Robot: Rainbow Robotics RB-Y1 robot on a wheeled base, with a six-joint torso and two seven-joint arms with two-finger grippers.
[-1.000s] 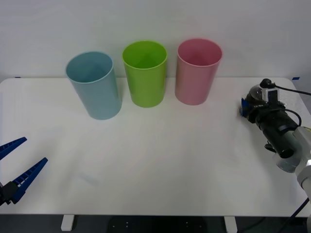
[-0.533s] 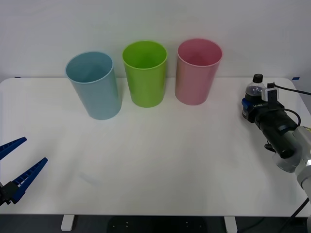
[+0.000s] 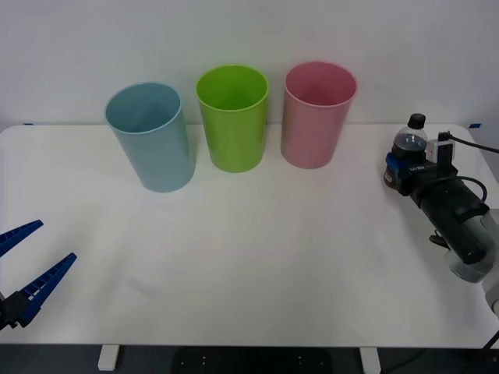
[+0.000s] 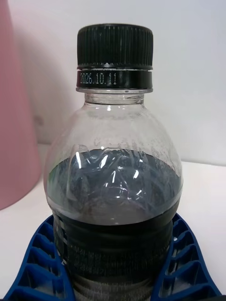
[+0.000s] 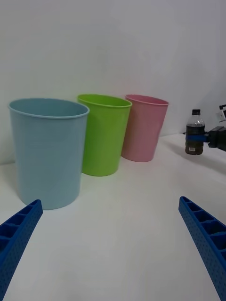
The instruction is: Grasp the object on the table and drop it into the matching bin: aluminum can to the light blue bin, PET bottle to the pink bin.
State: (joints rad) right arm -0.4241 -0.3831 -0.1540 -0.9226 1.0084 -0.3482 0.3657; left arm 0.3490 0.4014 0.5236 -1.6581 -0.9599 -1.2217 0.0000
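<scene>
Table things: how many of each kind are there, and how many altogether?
Bins: 3 – light blue bin, lime green bin, pink bin
Bottles: 1 – PET bottle, held in the right hand
Total: 4

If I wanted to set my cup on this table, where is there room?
The wide white table in front of the three bins lies bare. It is crowded at the far right, where the right gripper holds the bottle, and at the left near corner by the left gripper.

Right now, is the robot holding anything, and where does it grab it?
Yes. The right pincer holds the PET bottle around its lower body, at the label. The left pincer holds nothing.
</scene>
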